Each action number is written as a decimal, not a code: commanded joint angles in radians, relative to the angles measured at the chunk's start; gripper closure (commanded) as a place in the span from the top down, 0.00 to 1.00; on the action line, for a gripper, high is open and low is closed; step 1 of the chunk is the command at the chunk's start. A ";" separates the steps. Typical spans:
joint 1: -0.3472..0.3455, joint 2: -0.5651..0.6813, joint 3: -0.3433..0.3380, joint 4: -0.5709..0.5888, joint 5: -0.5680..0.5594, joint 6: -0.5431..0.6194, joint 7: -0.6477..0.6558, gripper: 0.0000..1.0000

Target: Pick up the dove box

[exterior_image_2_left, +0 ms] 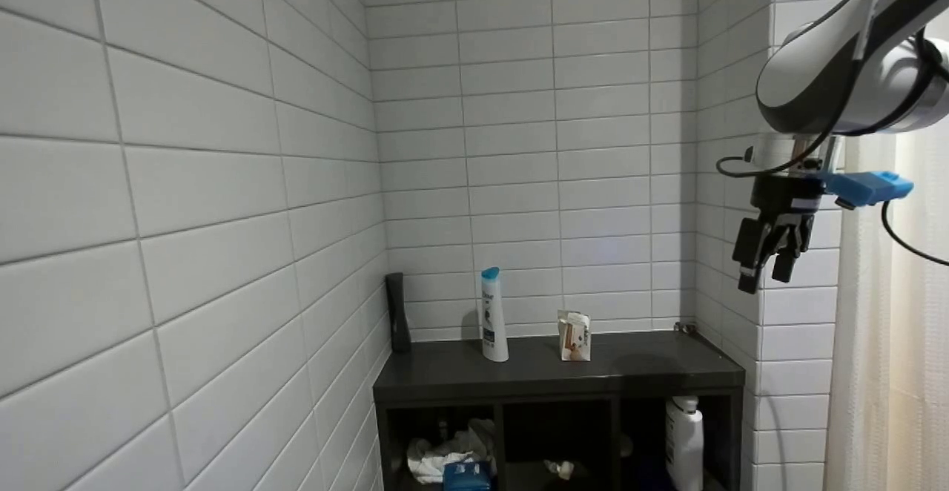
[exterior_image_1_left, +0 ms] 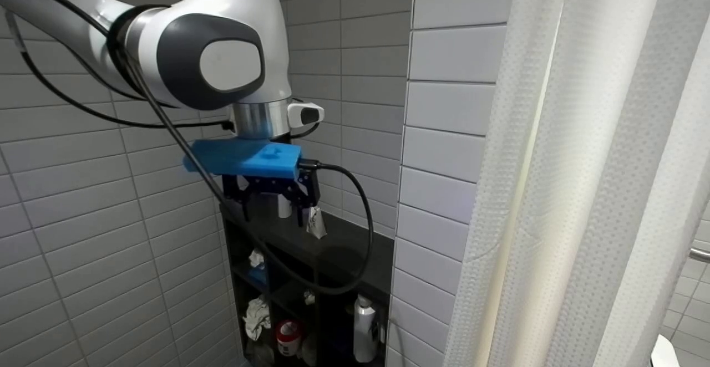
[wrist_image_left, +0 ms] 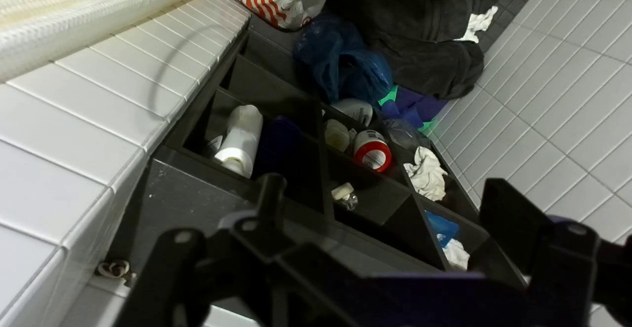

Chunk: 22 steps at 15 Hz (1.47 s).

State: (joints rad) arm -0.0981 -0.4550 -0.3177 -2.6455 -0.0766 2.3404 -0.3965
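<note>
On the dark table (exterior_image_2_left: 445,363), standing upright and not gripped, the small box (exterior_image_2_left: 574,338): pale, with a brownish picture on the front and lettering on one side. Well apart from the box, higher and off to its right in an exterior view, the fingers (exterior_image_2_left: 749,277): pointing down, spread wide, with a bare gap between and hold of nothing. Higher than the box too, a blue casing (exterior_image_1_left: 247,159) and the white and grey arm (exterior_image_1_left: 194,51), with a black cable (exterior_image_1_left: 370,234) looping down to the right of the box in an exterior view. To the left of the box, near but apart, a blue-capped bottle (exterior_image_2_left: 494,320), upright. Farther left of the box, a tall dark thing (exterior_image_2_left: 398,313), narrow in the middle, kind unclear. Lower than the box, in open compartments (exterior_image_2_left: 498,432) beneath: to its left, crumpled white cloth or paper (exterior_image_2_left: 460,448) with a blue packet (exterior_image_2_left: 467,476); almost straight under it, a pale scrap (exterior_image_2_left: 563,469); to its right, a large white bottle (exterior_image_2_left: 686,443), upright. Farther down, slightly left of the box in an exterior view, a red-and-white tub (exterior_image_1_left: 288,337). Well right of the box in both exterior views, a pale curtain (exterior_image_1_left: 560,162).
</note>
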 commanded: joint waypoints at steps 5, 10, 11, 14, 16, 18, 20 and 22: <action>-0.022 -0.012 0.012 -0.042 -0.096 0.100 -0.132 1.00; -0.028 -0.018 -0.001 -0.078 -0.198 0.187 -0.280 1.00; -0.031 -0.019 -0.003 -0.084 -0.215 0.200 -0.309 1.00; -0.046 -0.017 -0.003 -0.097 -0.259 0.228 -0.392 1.00; -0.062 -0.015 0.004 -0.101 -0.284 0.232 -0.421 1.00; -0.078 -0.013 0.010 -0.103 -0.306 0.233 -0.438 1.00; -0.098 -0.011 0.020 -0.102 -0.342 0.227 -0.446 1.00; -0.117 -0.009 0.029 -0.103 -0.385 0.229 -0.447 1.00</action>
State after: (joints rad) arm -0.1713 -0.4566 -0.3137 -2.7376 -0.4051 2.5533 -0.8206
